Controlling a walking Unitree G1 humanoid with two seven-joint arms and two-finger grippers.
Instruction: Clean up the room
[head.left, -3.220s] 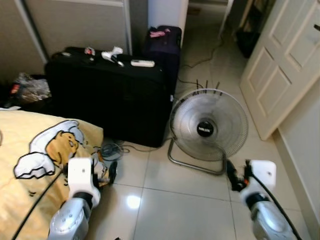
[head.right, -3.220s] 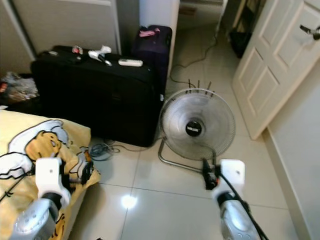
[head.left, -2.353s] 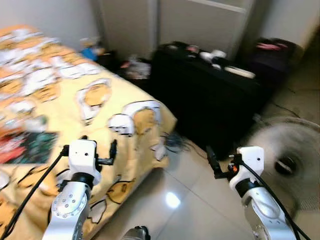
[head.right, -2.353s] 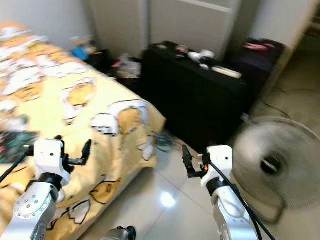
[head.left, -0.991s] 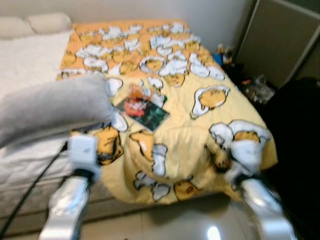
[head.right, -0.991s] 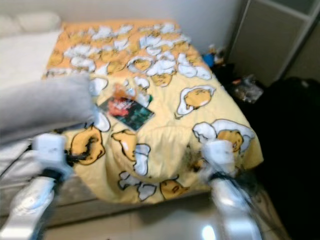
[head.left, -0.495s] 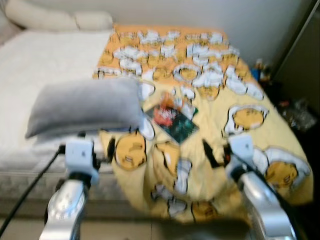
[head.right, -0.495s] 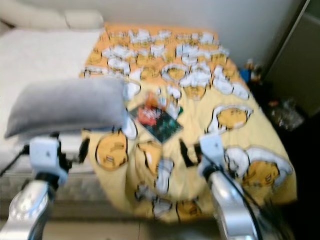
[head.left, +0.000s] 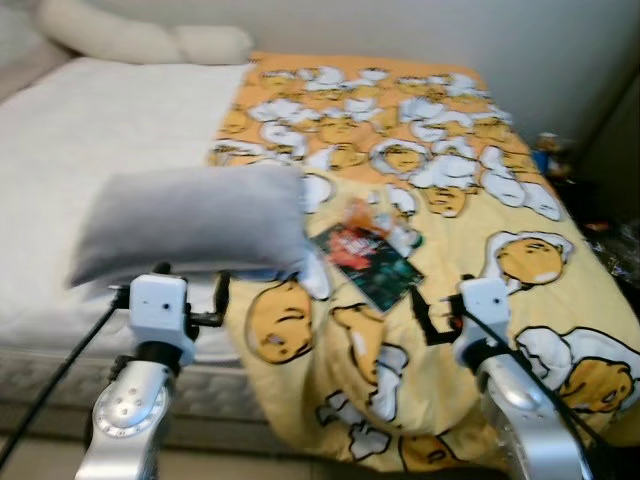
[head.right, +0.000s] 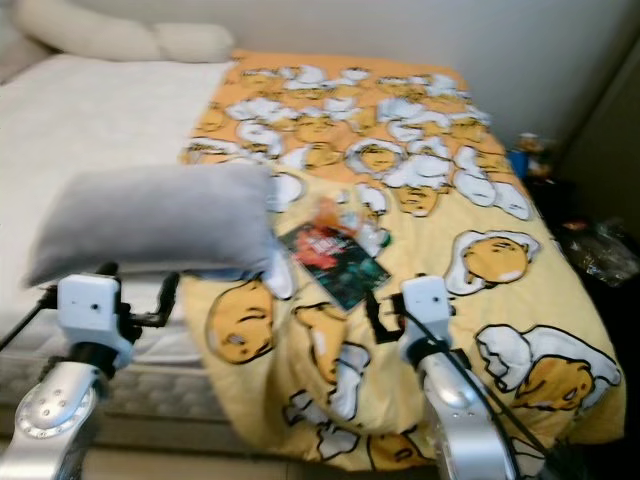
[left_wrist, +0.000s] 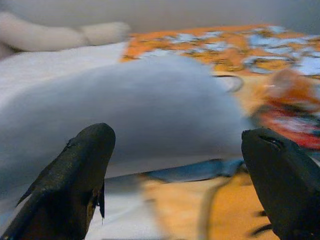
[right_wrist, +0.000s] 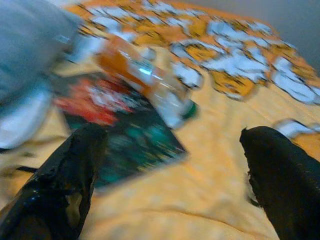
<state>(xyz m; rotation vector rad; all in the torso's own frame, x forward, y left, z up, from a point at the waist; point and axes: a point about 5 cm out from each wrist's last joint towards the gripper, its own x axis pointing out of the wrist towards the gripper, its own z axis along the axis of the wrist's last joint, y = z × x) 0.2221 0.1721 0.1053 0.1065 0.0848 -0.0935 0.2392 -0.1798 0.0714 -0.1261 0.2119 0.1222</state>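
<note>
Both hands, left (head.left: 222, 300) and right (head.left: 428, 318), are open and empty now that it's swung round from the fan corner to face the bed (head.left: 90, 140), where a book (head.left: 368, 262) and bottle (right_wrist: 150, 80) beside the pillow (head.left: 190, 222) look like the first pickups.

Soft cloth on the bed, hard gloss on our arms.

We see a matt printed cloth blanket (head.left: 440, 200) beside a white, finely textured sheet (head.left: 90, 150); the grey pillow (head.left: 190, 225) looks like smooth, soft fabric. The dark booklet (head.right: 330, 255) has a glossy paper cover, and the bottle (right_wrist: 150, 82) is shiny clear plastic with an orange label. Our left gripper (left_wrist: 177, 175) and right gripper (right_wrist: 170, 170) have dull black fingers, scuffed, on white plastic housings and brushed silver metal arms.
</note>
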